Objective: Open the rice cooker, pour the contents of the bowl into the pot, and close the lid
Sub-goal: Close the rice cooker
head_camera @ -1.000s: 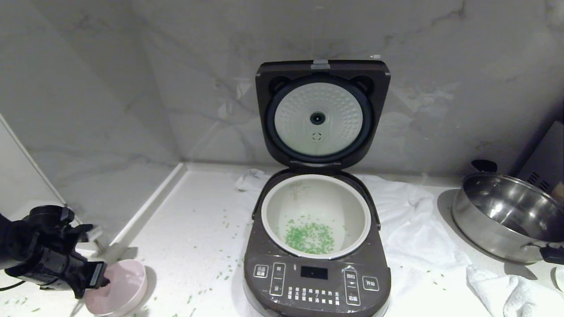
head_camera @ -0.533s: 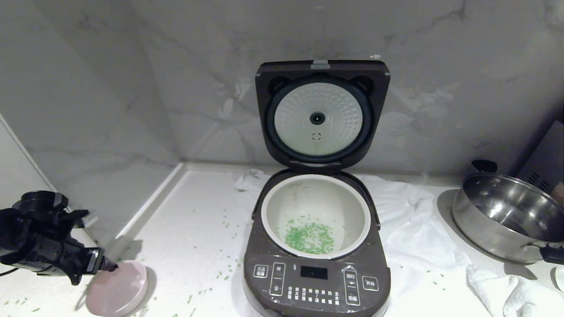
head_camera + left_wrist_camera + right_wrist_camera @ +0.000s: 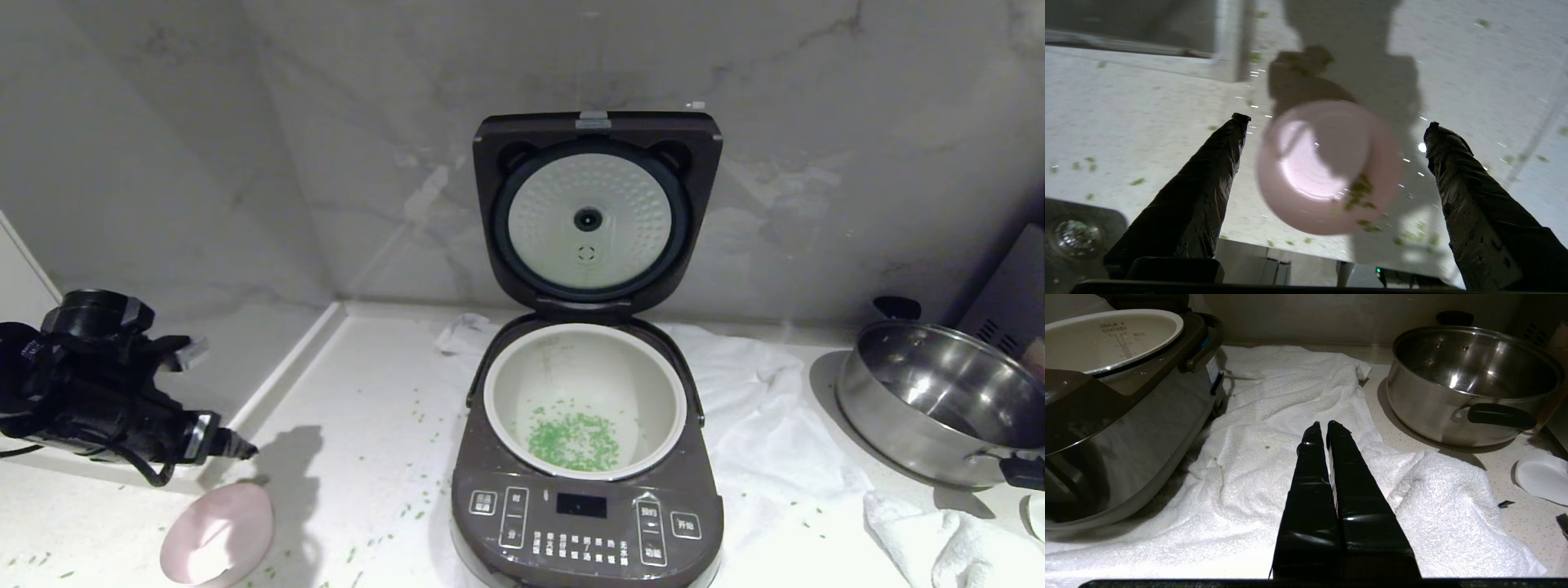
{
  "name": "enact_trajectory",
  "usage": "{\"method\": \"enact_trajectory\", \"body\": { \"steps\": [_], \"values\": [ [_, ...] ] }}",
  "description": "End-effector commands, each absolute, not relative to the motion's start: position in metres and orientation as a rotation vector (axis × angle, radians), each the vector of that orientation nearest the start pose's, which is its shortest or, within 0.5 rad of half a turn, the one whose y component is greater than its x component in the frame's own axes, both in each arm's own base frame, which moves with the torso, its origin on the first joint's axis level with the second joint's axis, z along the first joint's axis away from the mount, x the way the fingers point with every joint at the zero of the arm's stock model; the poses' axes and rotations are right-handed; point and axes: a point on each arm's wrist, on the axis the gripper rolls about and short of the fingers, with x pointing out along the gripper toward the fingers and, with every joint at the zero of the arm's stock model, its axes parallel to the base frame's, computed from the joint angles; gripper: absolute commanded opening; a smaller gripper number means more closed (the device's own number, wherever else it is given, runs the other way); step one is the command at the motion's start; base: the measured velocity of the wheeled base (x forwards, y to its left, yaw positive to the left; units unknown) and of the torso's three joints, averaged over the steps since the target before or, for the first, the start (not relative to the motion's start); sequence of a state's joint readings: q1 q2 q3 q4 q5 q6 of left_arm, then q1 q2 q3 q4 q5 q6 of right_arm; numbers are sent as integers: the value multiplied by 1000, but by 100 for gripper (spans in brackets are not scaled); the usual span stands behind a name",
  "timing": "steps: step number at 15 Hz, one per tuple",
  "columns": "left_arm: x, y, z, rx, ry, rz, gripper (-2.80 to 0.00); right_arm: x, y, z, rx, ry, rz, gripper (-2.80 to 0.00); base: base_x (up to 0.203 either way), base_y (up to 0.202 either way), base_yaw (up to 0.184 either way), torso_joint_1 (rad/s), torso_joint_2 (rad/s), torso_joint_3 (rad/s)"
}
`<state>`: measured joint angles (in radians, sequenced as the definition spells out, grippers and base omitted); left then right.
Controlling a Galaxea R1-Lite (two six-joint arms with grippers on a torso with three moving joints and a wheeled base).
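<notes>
Nearest us at seven o'clock, the bowl [image 3: 215, 535] sits on the counter, released; our left gripper [image 3: 214, 400] hovers just above it with jaws spread wide. Our right gripper [image 3: 1327, 428] is pressed closed over the towel [image 3: 1298, 400]. Farther off at twelve, the pot [image 3: 661, 384] holds the green bits [image 3: 574, 441], and the lid [image 3: 600, 131] stands upright. Next we should rise clear, then push the lid down from its top edge

Home kitchen, marble-look walls [image 3: 163, 163], white counter [image 3: 367, 392], rice cooker [image 3: 588, 506], steel pan [image 3: 939, 408]
</notes>
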<state>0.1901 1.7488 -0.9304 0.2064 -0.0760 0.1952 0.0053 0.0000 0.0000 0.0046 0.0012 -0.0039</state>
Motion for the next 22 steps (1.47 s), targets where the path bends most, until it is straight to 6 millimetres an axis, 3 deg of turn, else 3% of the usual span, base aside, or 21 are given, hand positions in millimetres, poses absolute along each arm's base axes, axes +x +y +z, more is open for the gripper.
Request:
{"method": "enact_trajectory", "body": {
  "steps": [1,3,4,7,10,17,22],
  "values": [
    [273,24,144,55,987,-60,0,-23,0,75,-5,5,8,-280,0,0,0,0,0,0],
    [271,2,149,50,970,-107,0,-23,0,75,-5,5,8,-280,0,0,0,0,0,0],
    [269,-9,152,40,959,-129,-280,-23,0,74,-5,6,8,-280,0,0,0,0,0,0],
    [262,-32,168,-40,887,-166,-280,-23,0,74,-5,6,8,-280,0,0,0,0,0,0],
    [238,-31,189,-69,745,-181,-280,-23,0,75,-5,5,8,-280,0,0,0,0,0,0],
    [150,-32,224,-96,170,-333,-280,-23,0,74,-5,6,8,-280,0,0,0,0,0,0],
    [88,-18,244,-101,-41,-262,-280,-23,0,75,-5,5,8,-280,0,0,0,0,0,0]
  ]
}}
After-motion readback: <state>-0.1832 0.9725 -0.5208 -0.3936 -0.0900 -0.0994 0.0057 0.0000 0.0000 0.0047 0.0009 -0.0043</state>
